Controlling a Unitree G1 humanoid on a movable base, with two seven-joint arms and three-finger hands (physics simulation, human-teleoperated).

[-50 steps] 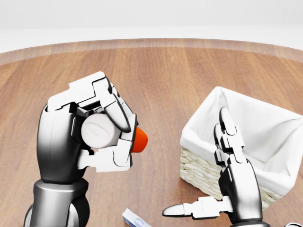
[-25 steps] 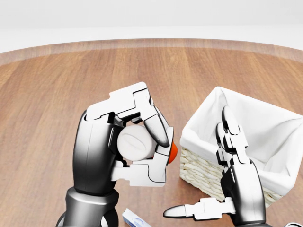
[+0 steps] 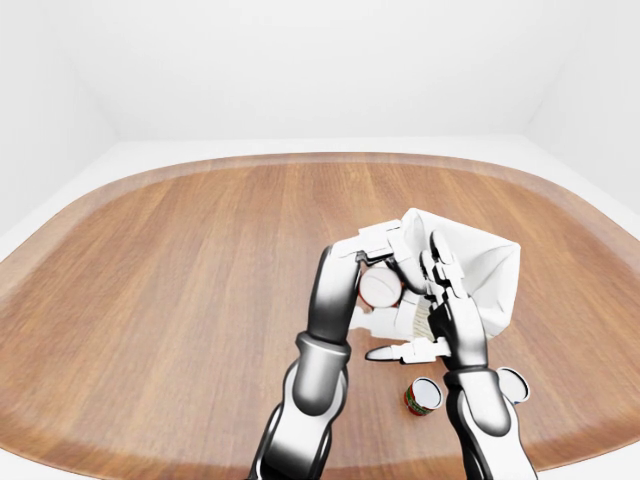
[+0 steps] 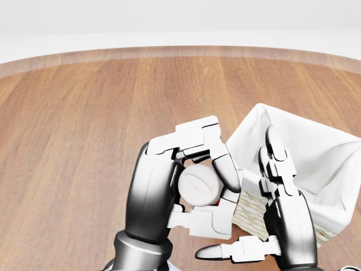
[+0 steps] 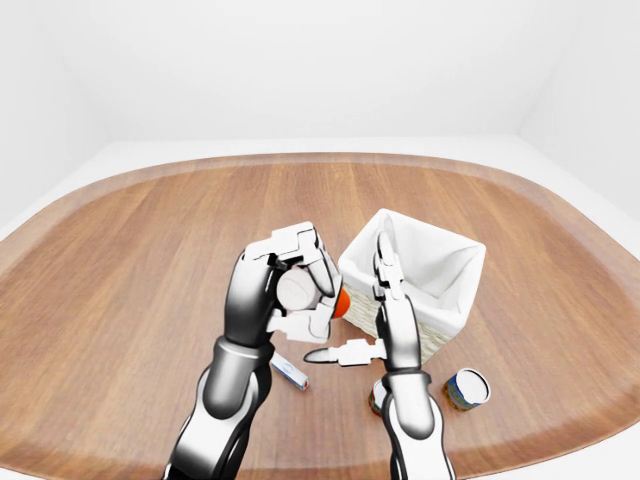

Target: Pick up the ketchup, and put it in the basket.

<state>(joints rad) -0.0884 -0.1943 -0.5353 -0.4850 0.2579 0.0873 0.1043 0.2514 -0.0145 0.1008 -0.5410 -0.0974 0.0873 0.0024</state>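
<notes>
Left robot hand [image 4: 194, 189] shifted rightward, clasping ketchup [image 4: 199, 185], beside basket [image 4: 316, 164]

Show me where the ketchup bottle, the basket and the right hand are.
ketchup bottle [image 4: 198, 184]: head view, on its round white cap end.
basket [image 5: 432, 265]: right-eye view, on the white cloth lining.
right hand [image 4: 279, 186]: head view, on its knuckle section, fingers open.
</notes>
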